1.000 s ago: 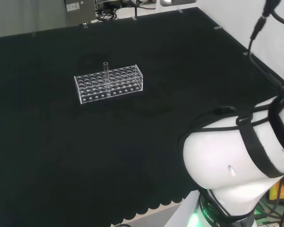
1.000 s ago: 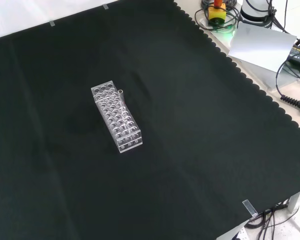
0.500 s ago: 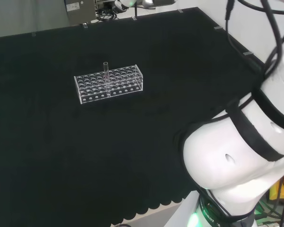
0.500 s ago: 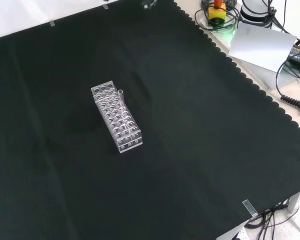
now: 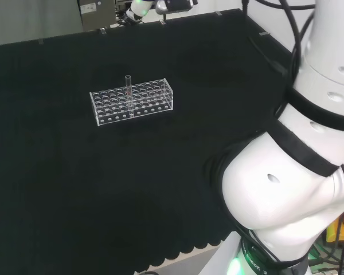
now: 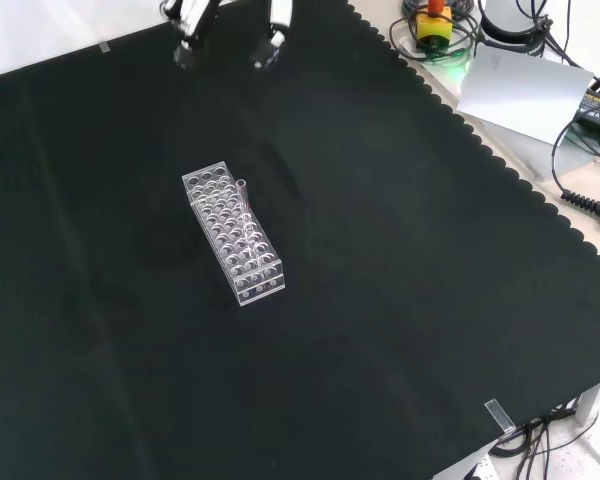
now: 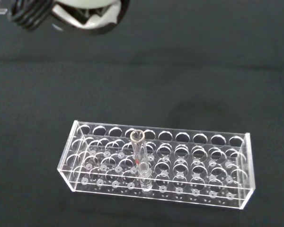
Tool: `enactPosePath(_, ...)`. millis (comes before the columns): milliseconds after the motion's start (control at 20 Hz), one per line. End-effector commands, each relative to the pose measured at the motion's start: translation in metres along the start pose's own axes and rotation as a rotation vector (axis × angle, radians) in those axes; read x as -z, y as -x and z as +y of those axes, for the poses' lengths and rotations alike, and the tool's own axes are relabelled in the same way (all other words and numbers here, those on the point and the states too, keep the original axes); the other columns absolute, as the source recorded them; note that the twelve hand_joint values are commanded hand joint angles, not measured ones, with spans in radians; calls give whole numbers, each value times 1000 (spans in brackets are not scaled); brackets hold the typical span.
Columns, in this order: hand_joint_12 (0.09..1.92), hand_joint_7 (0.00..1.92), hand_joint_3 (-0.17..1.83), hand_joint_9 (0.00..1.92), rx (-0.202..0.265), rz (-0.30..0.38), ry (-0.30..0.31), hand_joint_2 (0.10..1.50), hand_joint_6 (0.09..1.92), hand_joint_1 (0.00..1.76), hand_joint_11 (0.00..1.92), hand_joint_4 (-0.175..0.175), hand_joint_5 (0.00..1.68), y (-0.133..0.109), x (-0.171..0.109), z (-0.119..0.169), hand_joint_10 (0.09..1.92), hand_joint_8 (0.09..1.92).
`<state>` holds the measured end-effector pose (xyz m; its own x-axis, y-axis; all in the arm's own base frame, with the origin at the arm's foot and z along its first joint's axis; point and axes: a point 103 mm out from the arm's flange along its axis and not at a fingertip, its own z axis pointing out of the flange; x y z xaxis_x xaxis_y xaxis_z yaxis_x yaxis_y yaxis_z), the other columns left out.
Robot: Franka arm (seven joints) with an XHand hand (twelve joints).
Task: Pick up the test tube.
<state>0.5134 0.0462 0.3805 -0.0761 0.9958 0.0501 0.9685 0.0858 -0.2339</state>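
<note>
Test tube (image 7: 138,156) standing upright in a hole along one long edge of a clear rack (image 7: 156,165), its open mouth rising above the rack's top plate; a small reddish mark shows partway down it in the wrist view. The rack lies on the black cloth of the table (image 6: 400,300). In the front view the hand (image 6: 230,20) enters at the top edge, well apart from the rack and touching nothing. Its fingers (image 6: 188,28) point down toward the cloth with a wide gap between them, spread and holding nothing; the tube stands well below and clear of them in that view.

Risks, as a judgement: the tube is thin, clear and closely ringed by empty holes, so fingers arriving off-centre may strike the rack's top plate and shove or tip the light rack instead of closing round the tube. A pull that is not straight along the tube's axis could jam it in its hole and lift the rack with it.
</note>
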Motion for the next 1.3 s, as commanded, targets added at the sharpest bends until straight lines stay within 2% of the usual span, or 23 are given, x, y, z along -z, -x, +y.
enactPosePath(50,1425,721,586,821,13,17,-90,655,280,896,425,-145,619,-4,-33,33,682,820)
enactPosePath(300,1426,762,595,838,16,18,-140,653,518,906,431,-155,591,-2,-55,49,678,816)
enactPosePath(850,1429,764,606,842,43,4,-245,649,614,925,429,-154,585,-8,-104,68,683,822)
enactPosePath(1000,1437,700,615,820,51,5,-270,642,625,930,413,-141,546,-13,-114,68,692,848)
enactPosePath(1300,1479,466,626,658,70,1,-331,618,560,954,328,-111,389,-21,-134,67,789,916)
